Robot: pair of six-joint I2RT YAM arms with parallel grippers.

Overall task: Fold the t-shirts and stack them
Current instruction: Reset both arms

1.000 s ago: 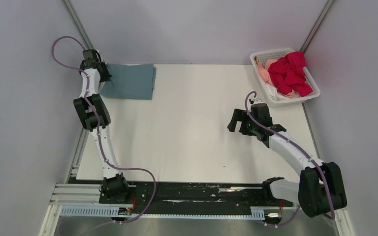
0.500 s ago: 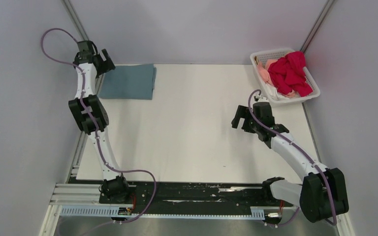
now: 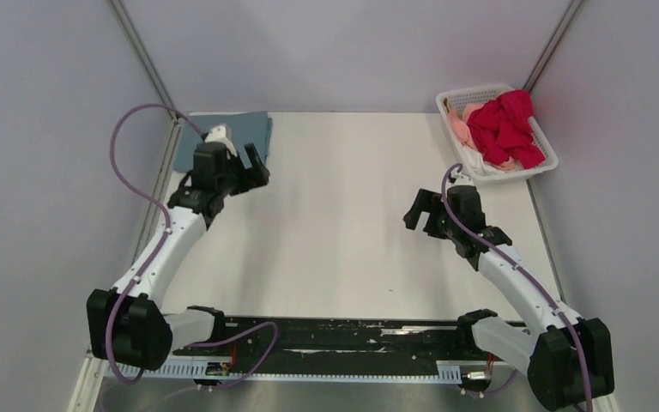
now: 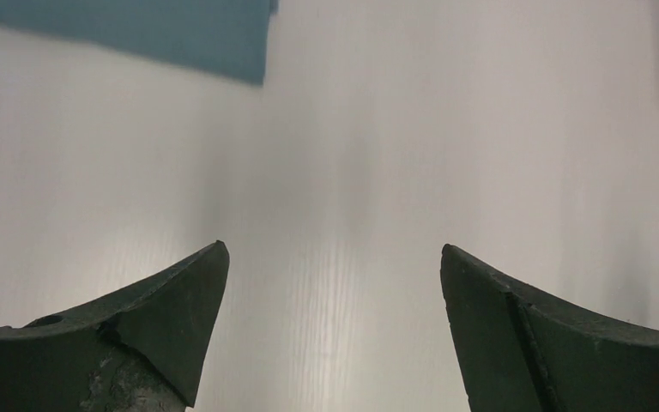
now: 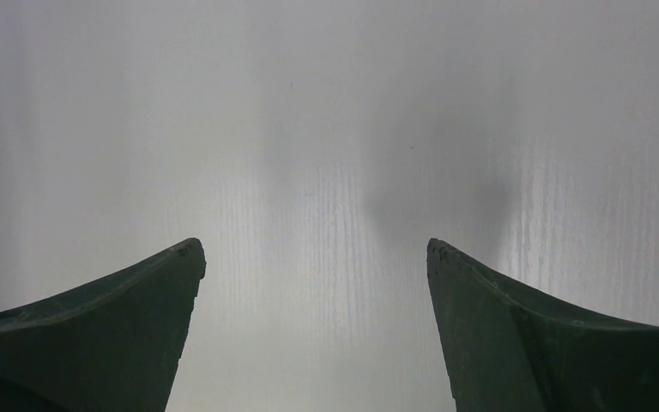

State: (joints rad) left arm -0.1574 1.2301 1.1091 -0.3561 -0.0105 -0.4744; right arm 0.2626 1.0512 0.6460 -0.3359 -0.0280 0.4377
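Left end effector (image 3: 242,154) partly hides the blue-grey t-shirt (image 3: 254,124).

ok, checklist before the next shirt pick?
1. Left gripper open, empty: ok.
2. Right gripper open, empty: ok.
3. Blue-grey t-shirt folded flat at the far left corner: ok.
4. Red t-shirt and pink t-shirt out of the basket: not ok, both crumpled inside.
5. Right gripper above basket: not ok, it hangs over the table short of it.
6. More shirts under the red one: cannot tell.
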